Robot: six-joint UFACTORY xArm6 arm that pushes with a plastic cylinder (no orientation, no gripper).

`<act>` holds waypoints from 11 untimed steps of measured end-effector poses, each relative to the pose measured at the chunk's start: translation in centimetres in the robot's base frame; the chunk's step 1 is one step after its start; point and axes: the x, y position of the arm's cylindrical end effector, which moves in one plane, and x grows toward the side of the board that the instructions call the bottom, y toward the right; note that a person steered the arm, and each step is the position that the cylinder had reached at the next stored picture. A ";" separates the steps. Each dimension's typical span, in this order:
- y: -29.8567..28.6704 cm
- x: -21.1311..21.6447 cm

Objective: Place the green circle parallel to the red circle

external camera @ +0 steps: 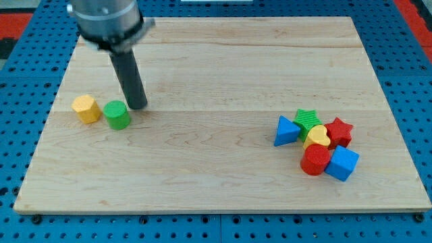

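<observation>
A pale wooden board (223, 61) carries a yellow hexagonal block (86, 108) beside a green circle (117, 115) at the view's left. At the right cluster a blue triangle (285, 130), green star (308, 119), red star (339, 131), yellow heart (317, 137), red circle (315, 160) and blue cube (342, 163).

The arm ends in a wide, round grey housing (106, 20), blurred at the view's top, with a paler flange jutting out at its lower rim on the view's right. From its underside comes a straight, smooth dark-grey rod (129, 75), cylindrical and even in width along its length. My tip (138, 106) is blunt, dark and flat-ended.
</observation>
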 end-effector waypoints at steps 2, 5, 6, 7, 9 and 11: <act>-16.0 -2.3; -4.5 4.3; -0.7 5.6; 6.9 7.4; 3.7 10.3; 18.8 11.9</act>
